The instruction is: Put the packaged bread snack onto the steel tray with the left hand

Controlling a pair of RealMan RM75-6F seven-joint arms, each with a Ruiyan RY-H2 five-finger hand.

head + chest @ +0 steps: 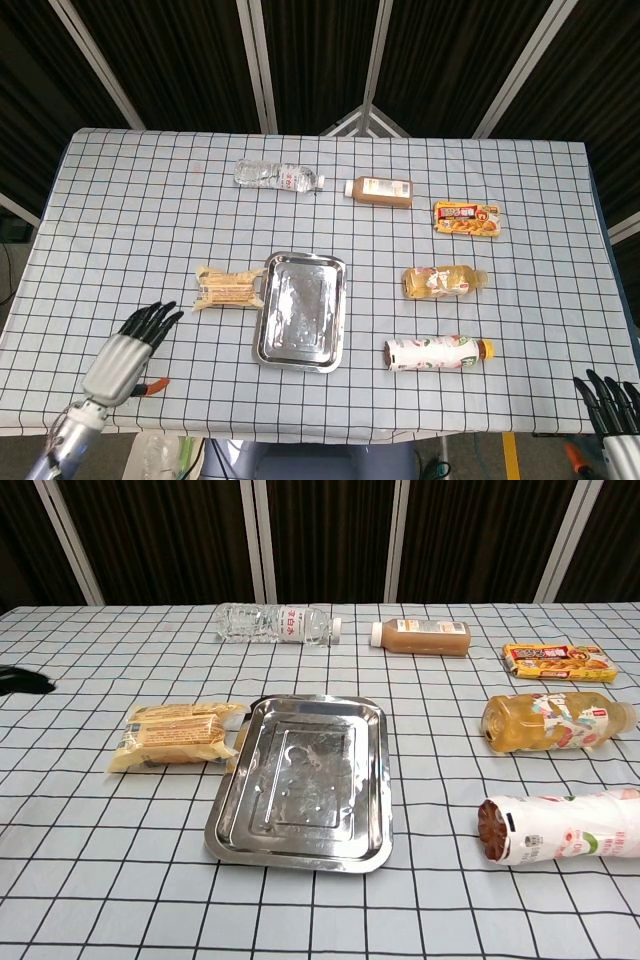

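Observation:
The packaged bread snack (229,287) (176,735) lies flat on the checked cloth, touching the left edge of the steel tray (300,310) (303,781). The tray holds nothing. My left hand (133,345) hovers over the table's front left, fingers spread and holding nothing, some way short of the snack; in the chest view only its dark fingertips (22,680) show at the left edge. My right hand (610,403) stays low at the front right corner, fingers spread, off the table.
A water bottle (278,177) and a brown drink bottle (379,190) lie at the back. To the right lie a yellow snack pack (466,217), an orange-labelled bottle (443,281) and a white bottle (436,352).

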